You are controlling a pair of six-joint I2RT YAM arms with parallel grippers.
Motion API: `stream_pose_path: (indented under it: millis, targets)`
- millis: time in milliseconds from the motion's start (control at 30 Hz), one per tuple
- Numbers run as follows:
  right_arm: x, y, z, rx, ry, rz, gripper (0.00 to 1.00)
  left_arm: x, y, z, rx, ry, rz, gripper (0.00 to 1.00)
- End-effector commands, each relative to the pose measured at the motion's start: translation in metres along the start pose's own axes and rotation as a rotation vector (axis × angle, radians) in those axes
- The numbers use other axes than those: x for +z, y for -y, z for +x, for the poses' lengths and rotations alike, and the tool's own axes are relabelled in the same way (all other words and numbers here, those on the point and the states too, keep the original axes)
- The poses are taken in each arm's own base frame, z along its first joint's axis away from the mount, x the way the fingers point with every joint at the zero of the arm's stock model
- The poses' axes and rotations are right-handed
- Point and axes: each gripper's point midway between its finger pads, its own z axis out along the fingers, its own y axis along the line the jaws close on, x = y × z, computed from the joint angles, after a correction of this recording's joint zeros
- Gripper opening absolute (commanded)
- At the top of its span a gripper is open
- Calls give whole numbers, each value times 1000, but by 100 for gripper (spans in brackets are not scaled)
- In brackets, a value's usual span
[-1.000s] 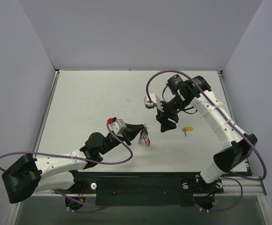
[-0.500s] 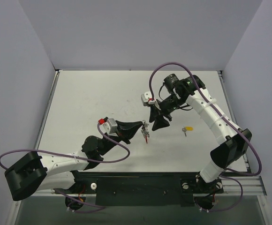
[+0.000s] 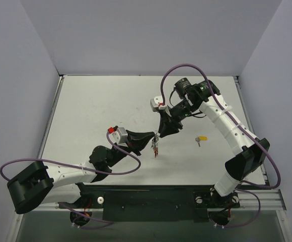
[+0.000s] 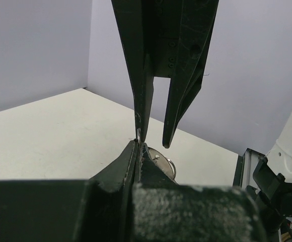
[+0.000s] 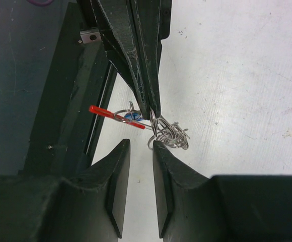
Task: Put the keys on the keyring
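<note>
Your left tool (image 4: 137, 143): jaws clamped tight on thin round keyring, part red, part silvery wire (image 5: 117, 116), over middle of white counter (image 3: 100, 106).
Your right tool (image 5: 139, 146): jaws parted by narrow gap, nothing pinched; tips just beside ring wire.
Right wrist view gives you red section, blue-capped key (image 5: 132, 116), tangle of silvery loops (image 5: 172, 137) at left tips.
Left wrist view: sliver of wire, plus round silvery key head and ring behind tips.
Top view alone shows yellow-capped key (image 3: 201, 138) lying on counter, well apart from ring.
</note>
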Motion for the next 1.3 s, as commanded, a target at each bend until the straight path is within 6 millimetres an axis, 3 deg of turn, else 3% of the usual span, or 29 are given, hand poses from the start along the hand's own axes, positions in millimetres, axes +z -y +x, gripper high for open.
stream_pose_path:
  millis: [0,367,1267]
  targets:
    - [3,-7,-15,-3,46,-32,20,8,11,-36,-14,128,47,0]
    - [8,-2,-16,16,38,-32,16,8,13,-34,-29,126,54,0]
    - [8,10,-18,65,19,15,19,9,14,-31,-41,118,64,0]
